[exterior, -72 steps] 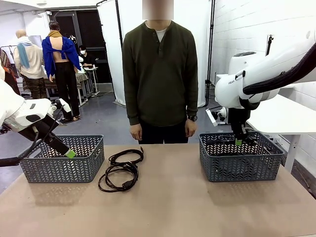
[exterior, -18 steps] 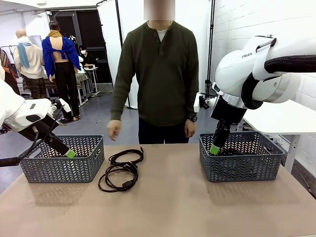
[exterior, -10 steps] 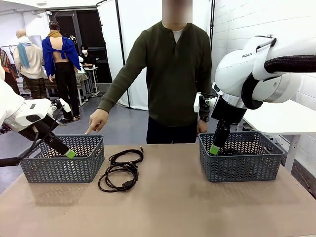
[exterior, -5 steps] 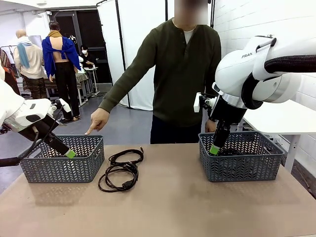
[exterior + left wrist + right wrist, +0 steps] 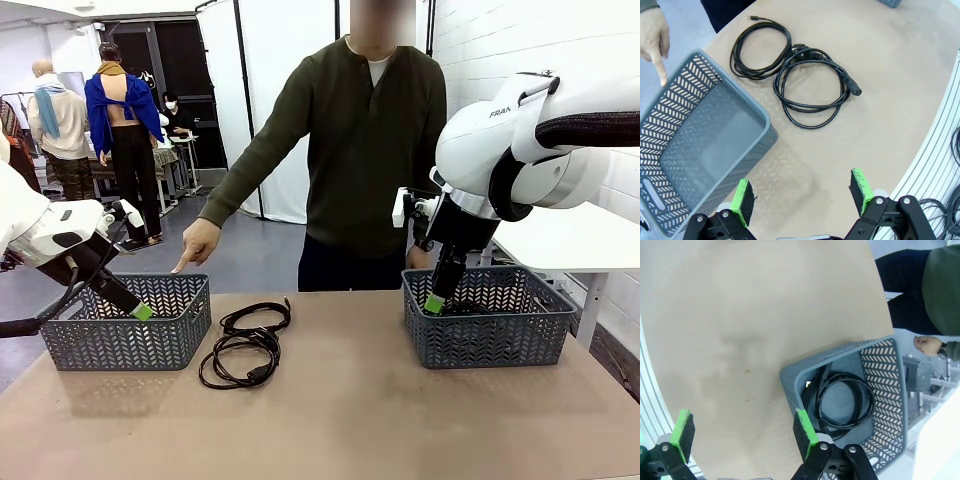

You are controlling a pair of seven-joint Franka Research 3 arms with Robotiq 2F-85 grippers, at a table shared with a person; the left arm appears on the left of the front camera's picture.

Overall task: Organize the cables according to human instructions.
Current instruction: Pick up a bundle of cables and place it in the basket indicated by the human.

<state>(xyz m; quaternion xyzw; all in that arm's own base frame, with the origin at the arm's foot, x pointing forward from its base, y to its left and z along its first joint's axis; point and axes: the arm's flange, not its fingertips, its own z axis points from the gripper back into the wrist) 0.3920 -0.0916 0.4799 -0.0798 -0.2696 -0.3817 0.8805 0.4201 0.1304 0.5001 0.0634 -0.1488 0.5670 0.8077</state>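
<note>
Two black cables lie coiled on the table between the baskets, a smaller loop [image 5: 256, 318] behind a larger one [image 5: 238, 362]. The left wrist view shows them as two whole loops with their plugs. Another cable [image 5: 815, 395] lies coiled in the right basket [image 5: 485, 340]. The human's hand [image 5: 195, 245] points a finger down at the empty left basket [image 5: 125, 340]. My left gripper [image 5: 140, 310] hangs open over that basket. My right gripper [image 5: 434, 303] is open above the right basket's near-left corner.
The table's front half is bare brown board. The pointing hand [image 5: 655, 40] hovers by the left basket's far rim [image 5: 705, 145]. A white side table stands to the right. Other people stand far back on the left.
The human has leaned over and raised a hand from the side to point at the left basket. My right gripper has opened, letting go of the cable in the right basket, and has risen and moved aside.
</note>
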